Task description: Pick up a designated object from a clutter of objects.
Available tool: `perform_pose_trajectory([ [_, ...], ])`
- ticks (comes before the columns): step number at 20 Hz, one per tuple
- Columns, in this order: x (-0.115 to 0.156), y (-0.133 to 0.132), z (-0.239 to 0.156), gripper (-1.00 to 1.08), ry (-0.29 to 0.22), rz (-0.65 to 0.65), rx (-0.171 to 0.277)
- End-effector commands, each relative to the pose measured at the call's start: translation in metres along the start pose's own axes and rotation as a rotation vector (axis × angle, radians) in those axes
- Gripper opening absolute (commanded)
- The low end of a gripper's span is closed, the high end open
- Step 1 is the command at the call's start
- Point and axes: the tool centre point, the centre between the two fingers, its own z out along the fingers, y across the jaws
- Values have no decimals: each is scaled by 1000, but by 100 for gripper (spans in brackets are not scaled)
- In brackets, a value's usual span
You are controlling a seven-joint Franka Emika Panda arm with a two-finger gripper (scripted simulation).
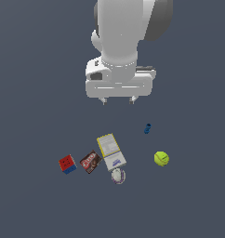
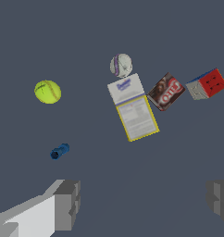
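The designated object, a small dark brown packet with a red label and white lettering (image 1: 90,161) (image 2: 166,91), lies flat between the red-and-blue cube (image 1: 67,164) (image 2: 207,84) and the yellow-white-blue flat box (image 1: 110,151) (image 2: 133,107). My gripper (image 1: 118,100) hangs open and empty well above the clutter, higher in the exterior view than the box. In the wrist view its two grey fingers (image 2: 67,203) stand wide apart with nothing between them.
A whitish round item (image 1: 118,176) (image 2: 121,65) lies against the box's near end. A yellow-green ball (image 1: 161,158) (image 2: 47,91) and a small blue cylinder (image 1: 147,128) (image 2: 59,151) lie apart toward the exterior view's right. All rest on a dark grey floor.
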Motion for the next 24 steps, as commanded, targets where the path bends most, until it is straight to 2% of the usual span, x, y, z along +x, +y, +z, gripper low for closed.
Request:
perform_pose_trajectory([
  [1, 0, 0, 0, 100, 0, 0, 0],
  [15, 11, -6, -1, 100, 6, -11, -5],
  [24, 31, 6, 21, 100, 12, 79, 4],
])
